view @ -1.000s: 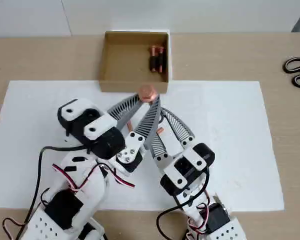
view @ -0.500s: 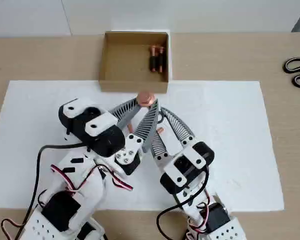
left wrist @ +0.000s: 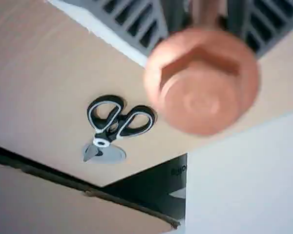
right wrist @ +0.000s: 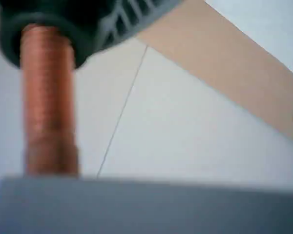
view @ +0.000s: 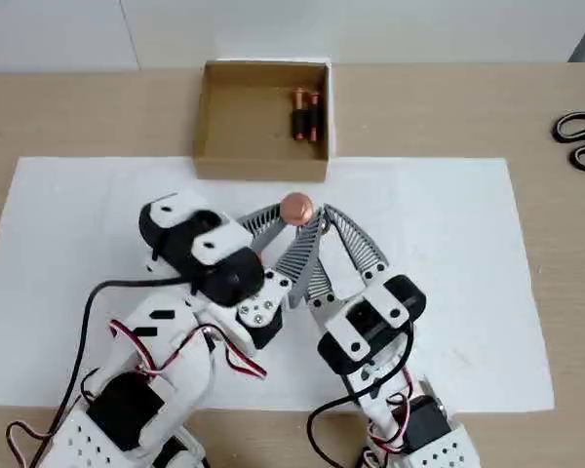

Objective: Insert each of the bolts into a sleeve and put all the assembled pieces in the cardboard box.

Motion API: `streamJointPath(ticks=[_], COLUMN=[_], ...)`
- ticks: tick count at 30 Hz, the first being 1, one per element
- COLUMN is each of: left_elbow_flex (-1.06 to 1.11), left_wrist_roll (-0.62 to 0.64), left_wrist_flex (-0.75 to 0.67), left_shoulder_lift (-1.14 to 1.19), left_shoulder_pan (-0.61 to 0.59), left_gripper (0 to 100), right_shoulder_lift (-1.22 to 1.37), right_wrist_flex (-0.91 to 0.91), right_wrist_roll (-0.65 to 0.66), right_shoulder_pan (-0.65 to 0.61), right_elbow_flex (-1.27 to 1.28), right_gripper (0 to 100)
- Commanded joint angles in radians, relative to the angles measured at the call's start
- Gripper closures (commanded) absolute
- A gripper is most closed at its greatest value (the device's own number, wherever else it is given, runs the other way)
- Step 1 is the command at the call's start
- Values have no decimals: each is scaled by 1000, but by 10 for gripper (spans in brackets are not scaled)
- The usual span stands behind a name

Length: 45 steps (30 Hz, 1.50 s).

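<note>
While both arms meet over the white sheet (view: 448, 292), stock stands thus. Bolt (view: 295, 208): head up, just off the cardboard box (view: 261, 168) at its 6 o'clock, shank's tip only just at the mouth of a dark sleeve (right wrist: 5, 36). Left pincer (view: 300, 220): pinching the bolt under its head. Right pincer (view: 322, 220): at the same spot, gripping the sleeve. Finished pieces (view: 305, 112): in the box, 3 o'clock side. Hazard, judged: either pincer letting go early could slip the sleeve off and drop it short of the box.
</note>
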Motion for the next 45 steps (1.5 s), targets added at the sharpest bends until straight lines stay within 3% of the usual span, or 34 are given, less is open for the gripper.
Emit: streamJointPath(ticks=[1,4,8,14,17,27,32,34,37,41,45], left_elbow_flex=[2,18,35,28,28,-133,-193,-189,-160,7,254], left_wrist_roll=[-167,-247,-256,-252,-252,-252,-256,-253,-253,-186,-170], left_wrist_flex=[34,40,40,110,140,137,137,140,127,72,8], left_shoulder_lift=[-5,0,3,3,-3,-6,-6,-6,-26,-173,-427], left_shoulder_pan=[2,-5,-6,-55,-66,-123,-272,-338,-420,-493,-528], left_gripper=[993,992,976,791,777,788,976,987,994,994,994], right_shoulder_lift=[-8,-8,-8,-8,-8,-13,-13,-13,-13,-13,-4], right_wrist_flex=[1,1,1,2,2,165,317,343,355,403,412], right_wrist_roll=[6,6,6,6,6,2,0,-2,-8,-143,-86], right_shoulder_pan=[12,12,12,12,12,12,12,12,8,12,61], right_elbow_flex=[6,6,6,6,6,6,3,3,6,6,-34], right_gripper=[995,995,995,995,995,995,995,995,995,995,995])
